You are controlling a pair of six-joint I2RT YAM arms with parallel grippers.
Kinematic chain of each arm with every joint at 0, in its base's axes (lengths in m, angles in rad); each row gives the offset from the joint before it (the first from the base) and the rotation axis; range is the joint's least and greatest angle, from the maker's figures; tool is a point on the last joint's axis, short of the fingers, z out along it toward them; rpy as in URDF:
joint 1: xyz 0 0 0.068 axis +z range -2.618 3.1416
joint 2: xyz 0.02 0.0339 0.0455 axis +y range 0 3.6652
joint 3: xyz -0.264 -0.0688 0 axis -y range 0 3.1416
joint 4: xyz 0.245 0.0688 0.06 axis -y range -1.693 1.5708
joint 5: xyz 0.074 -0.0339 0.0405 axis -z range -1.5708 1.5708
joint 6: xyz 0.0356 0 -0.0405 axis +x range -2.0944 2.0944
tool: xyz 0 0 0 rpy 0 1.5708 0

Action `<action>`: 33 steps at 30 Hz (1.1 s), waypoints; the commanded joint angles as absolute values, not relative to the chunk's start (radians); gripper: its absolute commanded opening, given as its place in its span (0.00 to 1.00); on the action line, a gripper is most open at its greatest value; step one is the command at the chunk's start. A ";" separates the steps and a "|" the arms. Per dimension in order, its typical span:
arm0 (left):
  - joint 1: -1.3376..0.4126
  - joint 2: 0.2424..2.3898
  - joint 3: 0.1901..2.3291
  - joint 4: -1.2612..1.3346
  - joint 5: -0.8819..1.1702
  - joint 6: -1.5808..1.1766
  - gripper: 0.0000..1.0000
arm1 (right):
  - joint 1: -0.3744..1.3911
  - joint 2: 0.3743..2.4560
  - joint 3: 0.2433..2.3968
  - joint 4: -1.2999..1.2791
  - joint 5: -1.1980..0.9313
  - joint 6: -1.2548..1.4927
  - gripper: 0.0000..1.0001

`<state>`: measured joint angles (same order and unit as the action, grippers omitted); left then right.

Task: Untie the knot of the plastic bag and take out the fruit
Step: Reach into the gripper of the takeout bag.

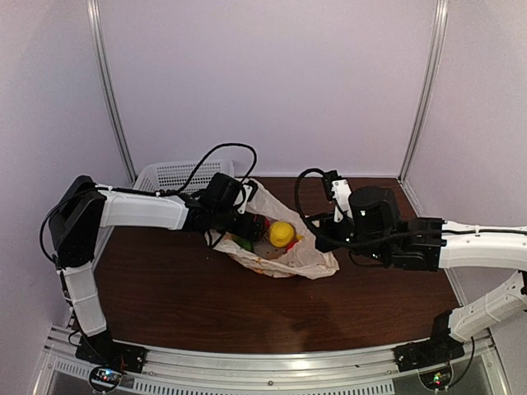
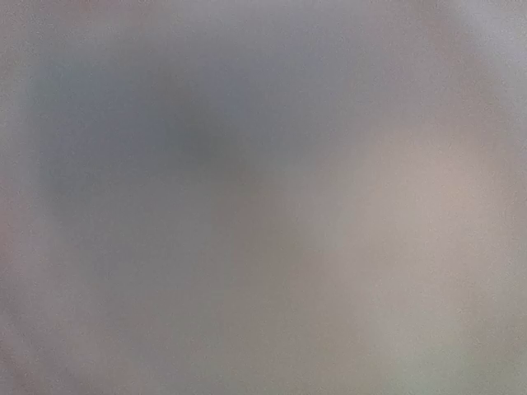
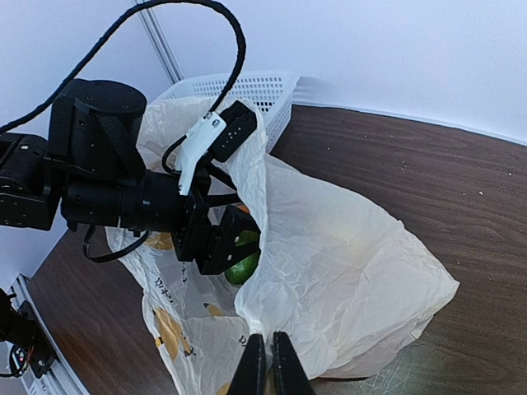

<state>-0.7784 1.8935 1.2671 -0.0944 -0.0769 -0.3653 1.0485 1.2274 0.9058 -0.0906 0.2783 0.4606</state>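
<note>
Item: the plastic bag (image 1: 306, 260), cream film with yellow prints, lying crumpled at mid-counter (image 1: 165, 288), mouth open toward the left arm.

Contents: the fruit. One yellow piece (image 1: 282, 234) shows in the mouth, and a green piece (image 3: 244, 268) sits beside it, deeper in. Red pieces show there too; any others are hidden by the film.

Left hand (image 3: 224, 240): reached into the bag's mouth, just above the green piece. Its own camera gives only a grey blur, but the fingers are spread wide.

Right hand (image 3: 269, 337): fingers drawn narrow, tips at the bag's near fold, seemingly pinching the film.

Also present: white perforated basket (image 1: 169, 175), at the far left edge, behind the bag.
</note>
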 commanded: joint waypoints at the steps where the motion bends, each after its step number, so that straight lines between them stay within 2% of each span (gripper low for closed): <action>1: -0.774 1.942 1.310 -0.028 -0.044 -0.324 0.92 | 1.045 1.239 0.896 -0.071 0.267 0.472 0.03; 16: -0.741 2.012 1.358 -0.064 -0.066 -0.299 0.96 | 1.043 1.229 0.896 -0.075 0.258 0.477 0.03; 20: -0.727 2.026 1.366 -0.063 -0.052 -0.301 0.94 | 1.044 1.225 0.898 -0.074 0.255 0.480 0.03; 28: -0.726 2.057 1.388 -0.064 -0.028 -0.289 0.80 | 1.043 1.230 0.902 -0.075 0.254 0.480 0.03; 33: -0.726 2.052 1.393 -0.085 -0.026 -0.286 0.56 | 1.044 1.230 0.902 -0.077 0.254 0.479 0.03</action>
